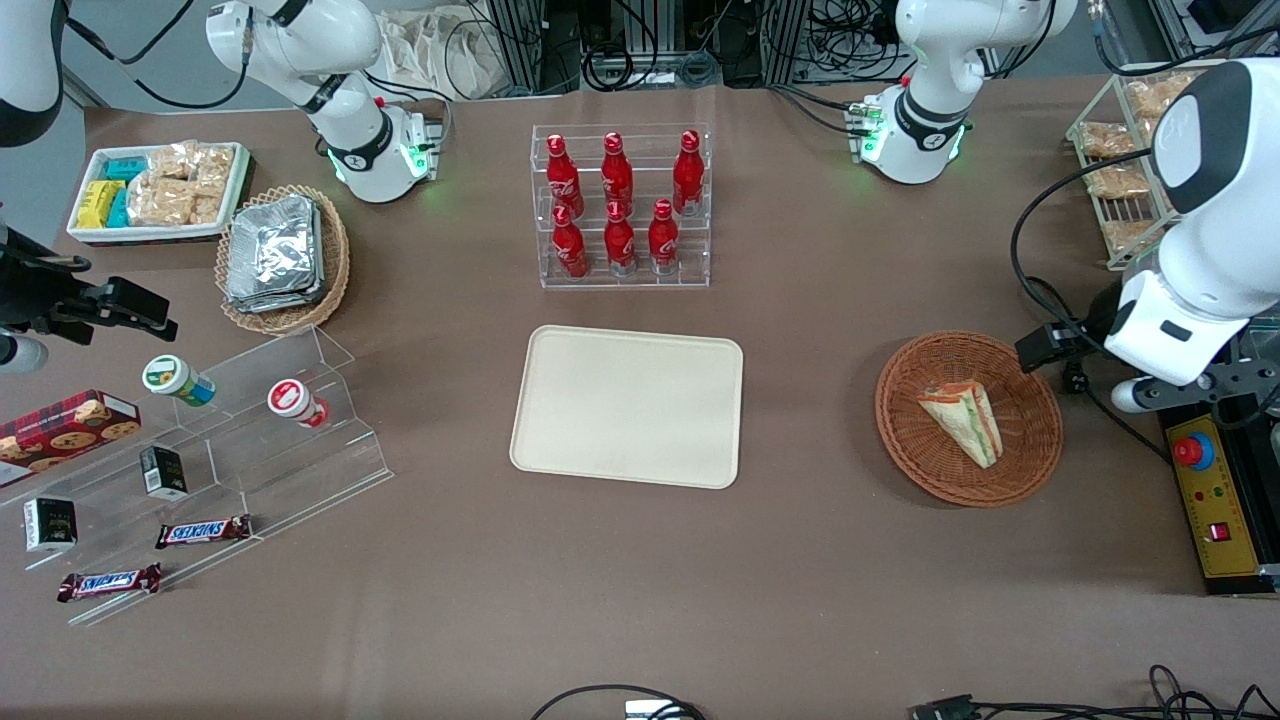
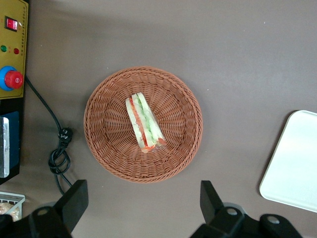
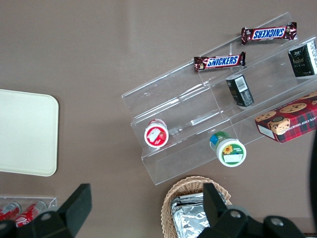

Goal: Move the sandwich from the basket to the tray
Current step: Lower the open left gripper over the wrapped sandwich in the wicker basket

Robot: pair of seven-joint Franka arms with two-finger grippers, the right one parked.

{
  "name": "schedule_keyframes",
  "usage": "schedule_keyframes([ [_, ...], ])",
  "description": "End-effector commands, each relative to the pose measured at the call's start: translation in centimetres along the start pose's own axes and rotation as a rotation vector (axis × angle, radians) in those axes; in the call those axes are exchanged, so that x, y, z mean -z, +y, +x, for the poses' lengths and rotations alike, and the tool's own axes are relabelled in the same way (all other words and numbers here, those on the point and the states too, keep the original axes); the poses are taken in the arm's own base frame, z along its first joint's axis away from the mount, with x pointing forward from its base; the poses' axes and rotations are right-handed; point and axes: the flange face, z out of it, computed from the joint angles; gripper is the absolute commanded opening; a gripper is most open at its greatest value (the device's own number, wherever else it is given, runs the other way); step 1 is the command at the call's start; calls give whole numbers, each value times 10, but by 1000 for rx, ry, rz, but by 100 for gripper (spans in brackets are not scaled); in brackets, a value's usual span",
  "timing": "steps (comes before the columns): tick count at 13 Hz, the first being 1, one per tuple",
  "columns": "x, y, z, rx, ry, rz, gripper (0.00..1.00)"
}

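Sandwich (image 2: 144, 123) lies in basket (image 2: 104, 148) (tray (image 1: 560, 440) bare); gripper (image 2: 143, 198), fingers spread wide, hovers above.

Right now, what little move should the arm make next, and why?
Probably lower the hand straight down toward the sandwich. It hangs open above the basket, holding nothing, while the sandwich lies in the basket's middle and the tray is bare.

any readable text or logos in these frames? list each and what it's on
"SNICKERS": on both chocolate bars by the clear stand.
Red bottles: white script, too small to read.
Cookie box, small dark cartons: print unreadable.
Sandwich, basket, tray: no text.
Gripper hovers open above the basket.
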Motion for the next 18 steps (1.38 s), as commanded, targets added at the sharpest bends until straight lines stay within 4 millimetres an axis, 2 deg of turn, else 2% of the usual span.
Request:
schedule_keyframes([
  [1,1,-1,5,14,-2,6,100],
  [4,-22,-2,16,29,-52,18,100],
  [7,-59,-8,14,288,-76,37,100],
  [9,-104,-6,10,498,-59,39,100],
  [13,-192,-23,-2,619,-19,13,100],
  [15,-226,-27,-10,655,-15,6,100],
  [16,-241,-34,-9,672,-33,17,100],
  [18,-265,-33,-7,671,-57,26,100],
])
